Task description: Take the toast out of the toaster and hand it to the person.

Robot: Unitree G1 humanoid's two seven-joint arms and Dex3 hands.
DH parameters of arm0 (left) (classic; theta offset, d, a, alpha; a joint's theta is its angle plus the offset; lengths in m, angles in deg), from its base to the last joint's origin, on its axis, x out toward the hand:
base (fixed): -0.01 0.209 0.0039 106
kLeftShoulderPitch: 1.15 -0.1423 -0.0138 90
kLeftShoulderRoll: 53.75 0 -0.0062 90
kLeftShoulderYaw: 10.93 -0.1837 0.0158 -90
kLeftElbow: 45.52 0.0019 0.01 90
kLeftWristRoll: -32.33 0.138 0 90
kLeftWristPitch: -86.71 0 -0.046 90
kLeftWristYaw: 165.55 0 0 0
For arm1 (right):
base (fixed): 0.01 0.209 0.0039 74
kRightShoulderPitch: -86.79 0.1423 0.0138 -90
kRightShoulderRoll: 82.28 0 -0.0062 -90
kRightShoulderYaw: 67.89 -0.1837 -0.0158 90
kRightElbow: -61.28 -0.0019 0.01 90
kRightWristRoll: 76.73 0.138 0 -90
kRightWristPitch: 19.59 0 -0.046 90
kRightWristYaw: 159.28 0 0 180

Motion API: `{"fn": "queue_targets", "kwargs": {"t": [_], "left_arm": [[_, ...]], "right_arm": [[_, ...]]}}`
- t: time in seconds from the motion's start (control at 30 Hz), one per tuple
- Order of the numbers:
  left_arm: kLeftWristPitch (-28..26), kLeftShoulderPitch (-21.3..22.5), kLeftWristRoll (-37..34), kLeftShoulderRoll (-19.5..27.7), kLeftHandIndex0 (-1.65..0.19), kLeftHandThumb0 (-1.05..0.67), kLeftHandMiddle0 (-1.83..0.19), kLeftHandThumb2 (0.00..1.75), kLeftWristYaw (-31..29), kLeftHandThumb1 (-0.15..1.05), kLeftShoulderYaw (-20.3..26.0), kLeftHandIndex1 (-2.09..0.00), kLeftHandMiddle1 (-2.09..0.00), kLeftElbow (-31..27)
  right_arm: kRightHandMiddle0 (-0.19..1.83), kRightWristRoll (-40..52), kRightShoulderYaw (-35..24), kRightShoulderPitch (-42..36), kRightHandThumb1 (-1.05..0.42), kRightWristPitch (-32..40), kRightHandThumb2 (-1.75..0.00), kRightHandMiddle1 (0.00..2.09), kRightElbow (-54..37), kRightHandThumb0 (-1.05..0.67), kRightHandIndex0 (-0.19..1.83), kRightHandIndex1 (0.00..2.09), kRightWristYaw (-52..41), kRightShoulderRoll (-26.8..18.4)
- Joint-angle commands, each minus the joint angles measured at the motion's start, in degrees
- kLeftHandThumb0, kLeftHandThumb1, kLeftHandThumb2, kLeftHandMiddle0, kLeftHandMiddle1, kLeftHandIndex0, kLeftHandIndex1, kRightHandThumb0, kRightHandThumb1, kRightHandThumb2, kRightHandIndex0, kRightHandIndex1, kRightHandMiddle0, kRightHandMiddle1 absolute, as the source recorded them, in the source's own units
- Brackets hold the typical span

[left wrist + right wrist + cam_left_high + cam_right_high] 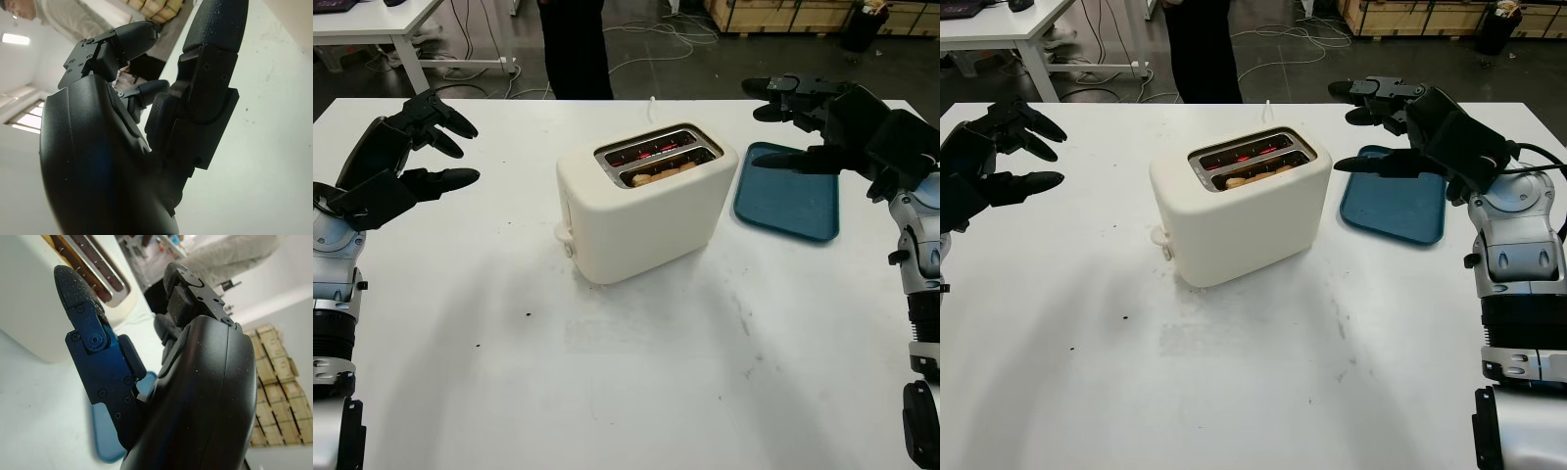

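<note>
1. White table (pixel 636 392), set on a dark workshop floor with loose cables; wooden crates at the far wall.
2. Toaster (pixel 646 211), cream, two-slot, standing mid-table; heating elements glow red in the far slot.
3. Toast (pixel 664 173), pale brown, seated in the near slot of the toaster (top edge just showing).
4. Tray (pixel 790 193), blue, flat on the table just right of the toaster.
5. Left hand (pixel 406 157), black, open, raised above the table's left side, well apart from the toaster.
6. Right hand (pixel 832 122), black, open, above the tray's far end, holding nothing.
7. Person (pixel 576 49), dark trousers, standing beyond the far table edge.
</note>
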Motion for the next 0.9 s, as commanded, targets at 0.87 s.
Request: {"fn": "queue_targets", "kwargs": {"t": [0.87], "left_arm": [[-0.44,-0.01,-0.4,0.15,-0.2,-1.05,-0.24,0.11,-0.13,0.92,0.2,-1.41,-1.51,-0.84]], "right_arm": [[0.46,0.07,-0.04,0.19,-0.71,0.04,0.0,0.01,-0.34,-0.66,0.01,0.83,0.25,0.19]]}}
